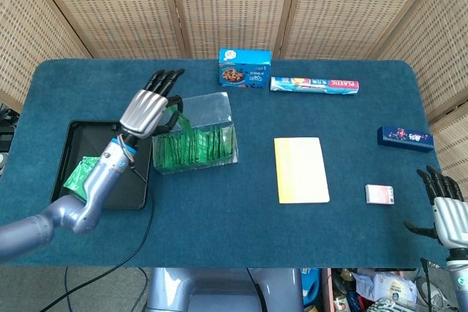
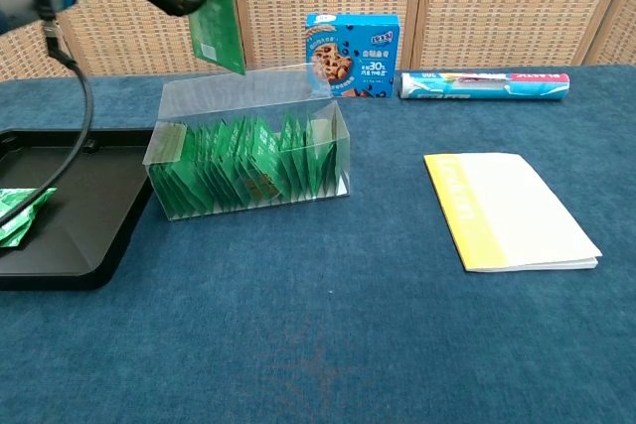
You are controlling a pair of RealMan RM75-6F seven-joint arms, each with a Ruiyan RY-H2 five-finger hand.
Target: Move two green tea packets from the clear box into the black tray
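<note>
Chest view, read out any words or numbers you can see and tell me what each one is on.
"30%": blue cookie box; its other print is too small to read.
"PLASTIC": right end of the plastic wrap box.
Held green tea packet and yellow booklet: nothing legible.

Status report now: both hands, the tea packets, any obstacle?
Left hand holds one green tea packet above the clear box. Right hand open, idle at table edge. More than one packet lies in the black tray. Nothing blocks the way.
</note>
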